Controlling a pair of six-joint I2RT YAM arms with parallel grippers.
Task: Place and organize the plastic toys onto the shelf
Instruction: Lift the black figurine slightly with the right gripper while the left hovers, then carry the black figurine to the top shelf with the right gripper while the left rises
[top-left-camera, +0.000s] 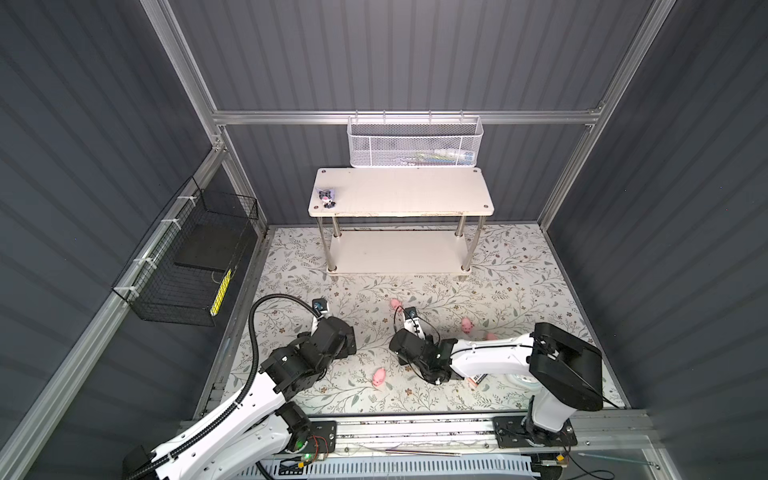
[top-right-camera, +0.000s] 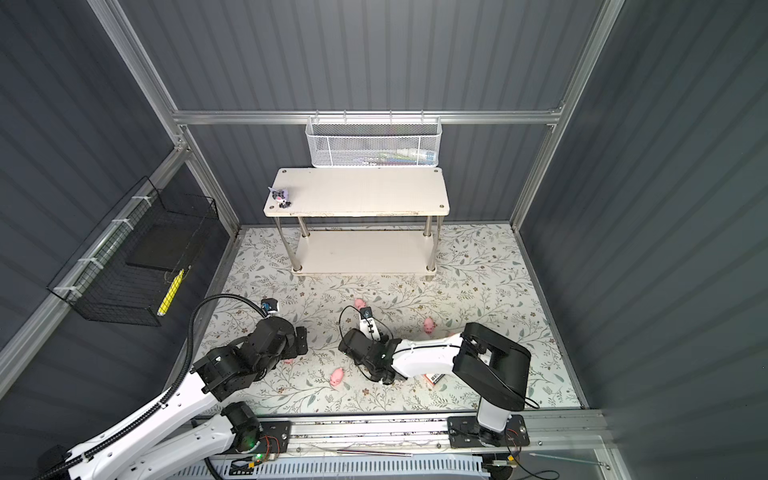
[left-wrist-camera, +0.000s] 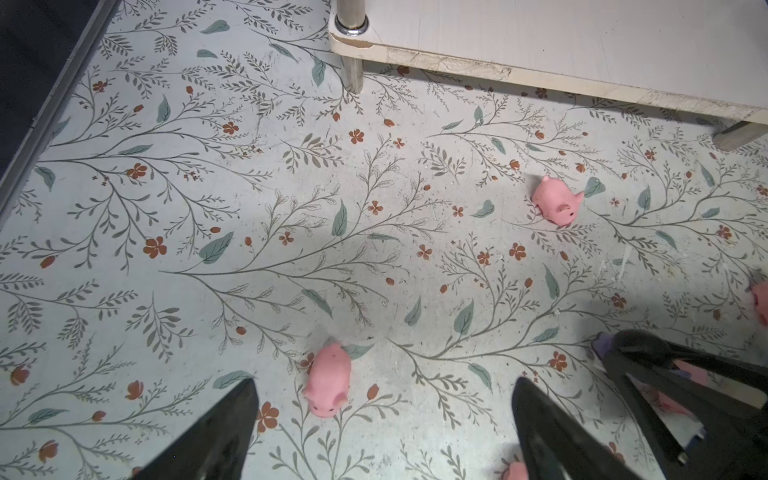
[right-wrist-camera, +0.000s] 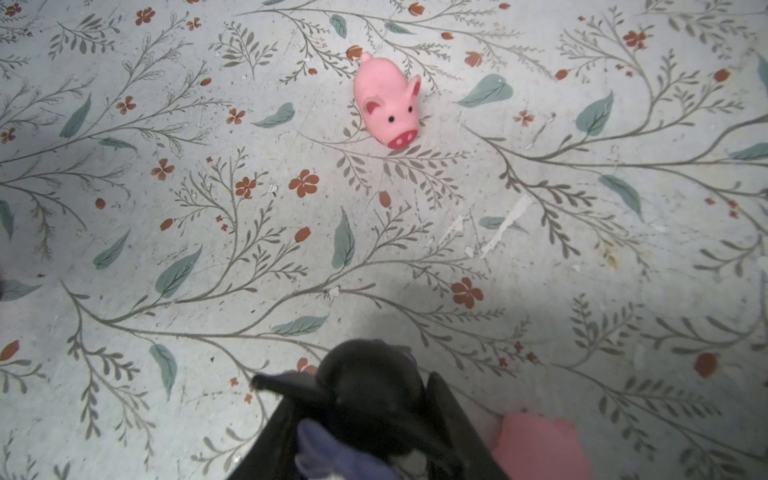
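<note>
Right gripper (right-wrist-camera: 363, 399): closed around a glossy black-purple figurine (right-wrist-camera: 365, 370), low over the floral mat (right-wrist-camera: 166, 232).
Left gripper (left-wrist-camera: 382, 432): spread wide, empty; smooth pink pig (left-wrist-camera: 328, 384) just ahead.
Shelf (top-left-camera: 401, 195): flat white boards; second figurine (top-left-camera: 327, 196) on top.

**Top board** (top-left-camera: 415, 191): bare except one figurine (top-left-camera: 327, 198) at its left end; white basket (top-left-camera: 399, 145) hangs just beyond the far edge.
**Lower board** (top-left-camera: 399, 251): reachable from the near side, between posts (top-left-camera: 327, 247) (top board caps the headroom).
**Mat** (top-left-camera: 519, 270): strip before the lower board free; nearer lie far pig (top-left-camera: 395, 304), right pig (top-left-camera: 467, 325), near pig (top-left-camera: 379, 377).
**Middle:** right gripper (right-wrist-camera: 351, 384), closed on held figurine (right-wrist-camera: 374, 411), near left gripper (left-wrist-camera: 384, 382), jaws spread.
**Left wall:** black basket (top-left-camera: 174, 309) juts out.
</note>
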